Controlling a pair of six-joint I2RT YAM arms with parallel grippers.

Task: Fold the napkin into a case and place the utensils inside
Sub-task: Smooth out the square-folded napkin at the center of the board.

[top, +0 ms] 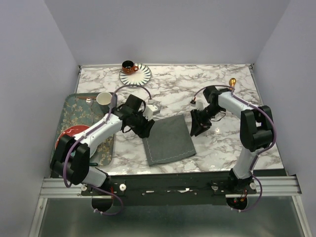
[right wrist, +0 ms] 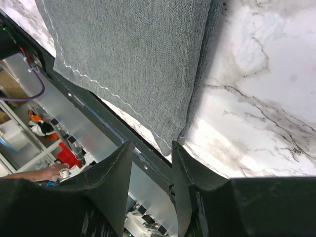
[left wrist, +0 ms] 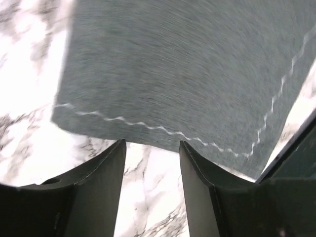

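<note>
– Left gripper (left wrist: pixel 152 148) first: how do its jaws stand?
– Apart, with nothing between them. Only the white marble-patterned table (left wrist: pixel 148 197) shows in the gap. The tips sit just short of the stitched hem of the dark grey square cloth napkin (left wrist: pixel 182 69).
– And the right gripper (right wrist: pixel 149 148)?
– Also parted and empty, low over the table at the napkin's opposite side. In its wrist view the nearest cloth edge looks doubled, like a fold, and lies just beyond the fingertips.
– Where is the napkin overall?
– Flat on the table between the two grippers, near the front edge and turned slightly askew. Neither gripper holds it. Whether the tips touch it, I cannot tell.
– The utensils?
– I can make out one small shiny gold-copper utensil with a rounded head (top: pixel 232 82), near the far right corner and well apart from the napkin.
– Anything else?
– An orange cup (top: pixel 129 66) stands on a black-and-white striped saucer (top: pixel 144 76) at the far edge. A green patterned tray (top: pixel 79 111) at the left carries a white cup (top: pixel 103 98) and a red plate (top: pixel 66 133).
</note>
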